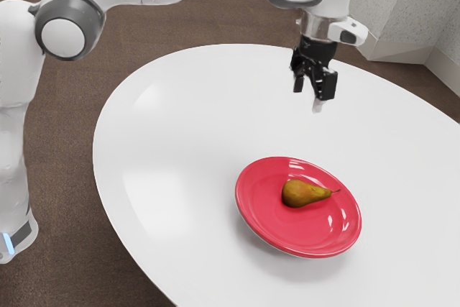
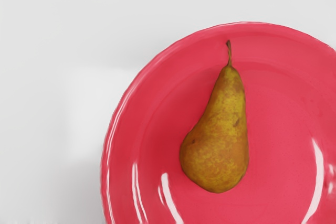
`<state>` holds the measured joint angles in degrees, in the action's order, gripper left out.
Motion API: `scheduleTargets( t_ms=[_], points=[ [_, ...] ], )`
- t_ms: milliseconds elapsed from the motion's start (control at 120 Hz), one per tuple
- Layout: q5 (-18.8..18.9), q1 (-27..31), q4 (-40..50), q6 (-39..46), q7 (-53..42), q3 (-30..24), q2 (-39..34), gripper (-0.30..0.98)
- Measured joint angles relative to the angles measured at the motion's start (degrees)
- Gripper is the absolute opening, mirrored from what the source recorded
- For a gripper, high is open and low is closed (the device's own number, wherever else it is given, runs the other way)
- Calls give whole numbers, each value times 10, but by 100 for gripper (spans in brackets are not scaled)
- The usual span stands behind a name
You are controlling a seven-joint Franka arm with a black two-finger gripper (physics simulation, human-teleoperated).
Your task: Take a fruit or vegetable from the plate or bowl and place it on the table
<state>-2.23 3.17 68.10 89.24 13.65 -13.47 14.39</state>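
1. One pear (image 1: 303, 193) lies on its side in your plate (image 1: 260, 195), stem toward the exterior view's right.
2. Your gripper (image 1: 314, 90) hangs above the table (image 1: 165, 127), its fingers apart.

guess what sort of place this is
Probably a plain room set up for a robot pick-and-place: a round white table, a red plate holding a pear, and brown flooring below.

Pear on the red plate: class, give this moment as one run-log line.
pear: lying on red plate | plate: on white table | end effector: open, raised, apart from pear | pick: not yet made
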Motion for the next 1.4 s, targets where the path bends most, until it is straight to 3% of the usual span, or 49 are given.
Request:
scheduleTargets(
  t_ms=[342,483,608,700,817,1058,1400],
  points=[
    [-7,-6,-27,23,201,-29,69,69],
    [43,1,-26,56,212,-29,125,69],
    [154,-20,-19,74,181,-57,137,69],
    [176,-24,-8,82,155,-62,144,69],
    [176,-33,-1,92,128,-70,141,69],
    [108,-44,164,146,87,-52,38,69],
    [90,-39,179,188,52,-51,60,68]
  ],
)
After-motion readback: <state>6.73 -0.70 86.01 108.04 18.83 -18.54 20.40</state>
